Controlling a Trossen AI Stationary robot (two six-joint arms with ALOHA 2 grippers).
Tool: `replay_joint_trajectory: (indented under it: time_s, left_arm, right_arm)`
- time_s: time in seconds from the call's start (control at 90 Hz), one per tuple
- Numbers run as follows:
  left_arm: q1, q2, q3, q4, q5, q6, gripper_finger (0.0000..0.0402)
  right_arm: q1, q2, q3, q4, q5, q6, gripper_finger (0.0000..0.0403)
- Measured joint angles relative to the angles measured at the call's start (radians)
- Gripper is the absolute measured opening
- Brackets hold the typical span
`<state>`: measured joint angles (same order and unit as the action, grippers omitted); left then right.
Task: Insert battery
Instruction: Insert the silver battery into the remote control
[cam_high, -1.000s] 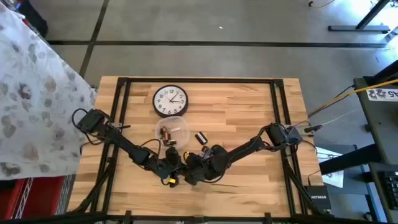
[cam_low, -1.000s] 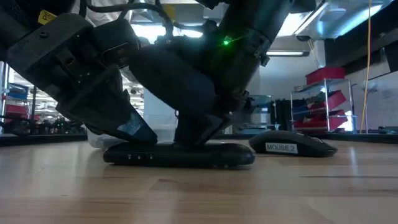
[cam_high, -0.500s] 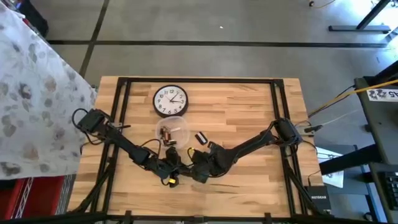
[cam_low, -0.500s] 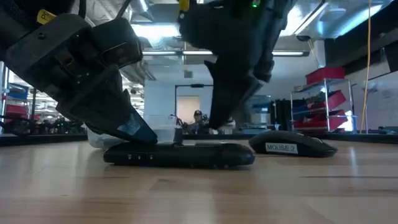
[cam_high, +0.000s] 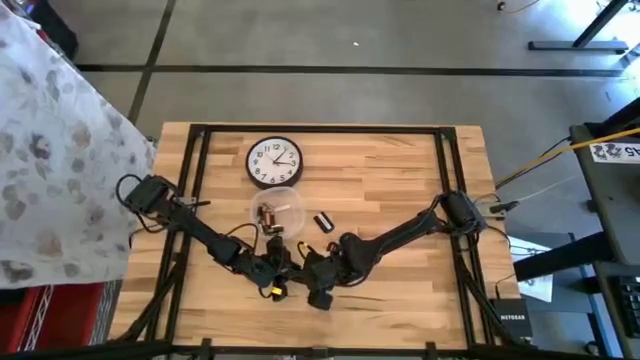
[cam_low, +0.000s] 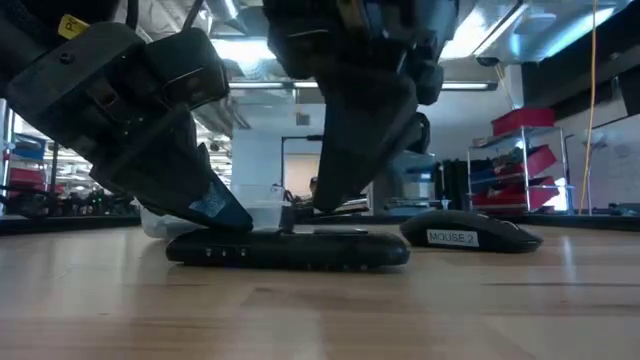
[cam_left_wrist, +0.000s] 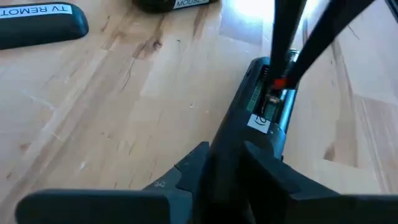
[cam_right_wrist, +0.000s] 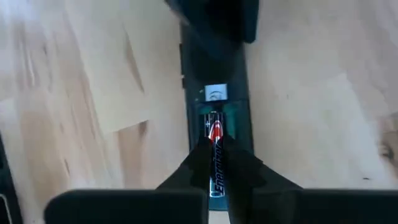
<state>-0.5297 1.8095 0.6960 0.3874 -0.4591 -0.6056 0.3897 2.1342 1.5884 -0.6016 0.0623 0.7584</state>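
A black remote (cam_low: 290, 248) lies flat on the wooden table near its front edge, back up, with its battery compartment (cam_right_wrist: 214, 99) uncovered. My left gripper (cam_left_wrist: 233, 168) is shut on one end of it. My right gripper (cam_right_wrist: 216, 171) stands over the compartment, shut on a black-and-red battery (cam_right_wrist: 215, 138). In the high view both grippers meet at the front middle, left gripper (cam_high: 272, 272) beside right gripper (cam_high: 312, 272). My left gripper pinches the remote's end (cam_left_wrist: 239, 146) between its two fingers, across the remote's width. It comes slanting down from the table's left. The remote stays flat on the table. My right gripper pinches the battery between its fingertips (cam_right_wrist: 200, 163), which point down. The battery lies along the remote, its far end (cam_left_wrist: 273, 99) down in the compartment.
A wall clock (cam_high: 274, 161) lies at the back, and a clear bowl of batteries (cam_high: 275, 212) before it. A dark mouse (cam_low: 470, 236) and a dark piece labelled TV REMOTE (cam_left_wrist: 37, 25) lie near the remote. Bare wood lies to the right.
My right gripper has risen a little from the remote and shifted toward the table's right along it, away from my left gripper. The remote has stayed flat in place.
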Motion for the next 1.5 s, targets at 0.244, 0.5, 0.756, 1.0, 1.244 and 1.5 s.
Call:
replay_joint_trajectory:
  time_s: [0.244,0.5,0.756,1.0,1.244,1.5]
  left_arm:
    - [0.0,0.0,0.0,-0.001,-0.002,-0.004,0.0075]
    - [0.001,0.0,0.0,-0.002,-0.001,-0.003,0.0075]
    - [0.0,0.0,0.0,-0.001,-0.001,-0.004,0.0075]
    - [0.0,0.0,0.0,-0.002,-0.001,-0.006,0.0075]
    - [0.0,0.0,0.0,-0.002,-0.001,-0.011,0.0075]
    - [0.0,0.0,0.0,-0.002,-0.001,-0.007,0.0075]
  right_arm:
    - [-0.013,0.032,0.003,0.005,-0.008,-0.007,0.0]
    - [-0.011,0.047,0.007,-0.001,-0.014,-0.007,0.0]
    - [-0.013,0.045,0.039,-0.051,-0.042,-0.035,0.0]
    - [-0.018,0.048,0.107,-0.175,-0.073,-0.058,0.0004]
    - [-0.017,0.048,0.108,-0.174,-0.078,-0.059,0.0002]
    - [-0.016,0.048,0.116,-0.154,-0.012,-0.1,0.0046]
